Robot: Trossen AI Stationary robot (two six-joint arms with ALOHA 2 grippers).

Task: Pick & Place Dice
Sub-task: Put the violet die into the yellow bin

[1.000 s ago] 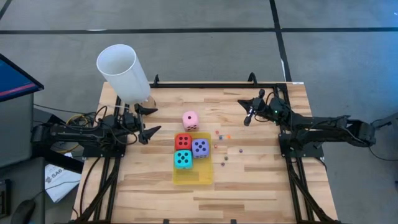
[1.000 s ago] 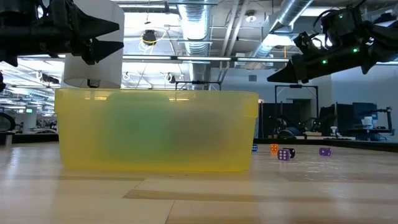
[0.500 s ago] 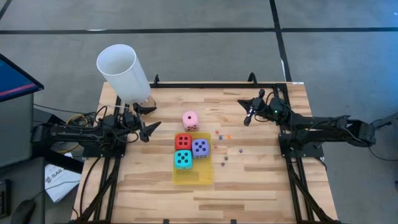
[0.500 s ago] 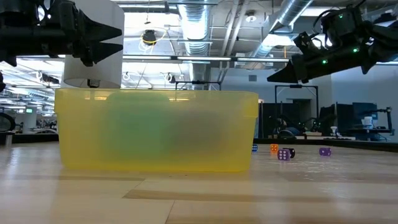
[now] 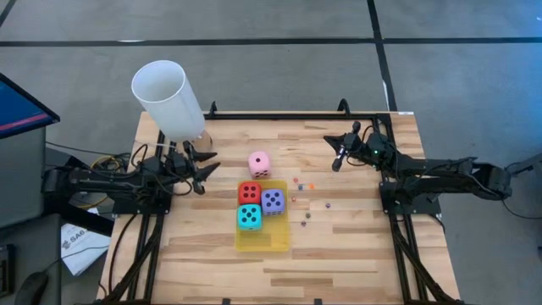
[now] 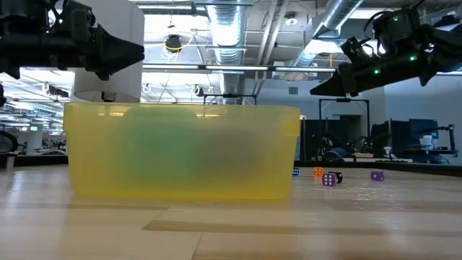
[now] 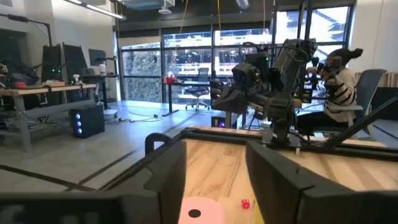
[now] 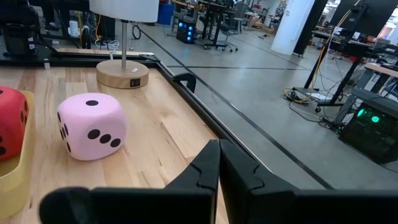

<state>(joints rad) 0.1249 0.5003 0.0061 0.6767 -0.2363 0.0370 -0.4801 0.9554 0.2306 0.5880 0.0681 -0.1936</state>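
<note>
With its fingers narrowing on nothing, the left gripper (image 5: 203,167) sits left of the pink die (image 5: 259,163), still ungrasped; right gripper (image 5: 338,158) fingers together.

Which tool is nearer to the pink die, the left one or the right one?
The left tool is nearer. It hovers just beyond the pink die on its left side, holding nothing. The right tool waits shut farther off, on the die's other side, toward the table's far right.

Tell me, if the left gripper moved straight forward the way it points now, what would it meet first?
Probably the right arm: the left gripper points across the table toward it, high enough to pass above the pink die.
</note>
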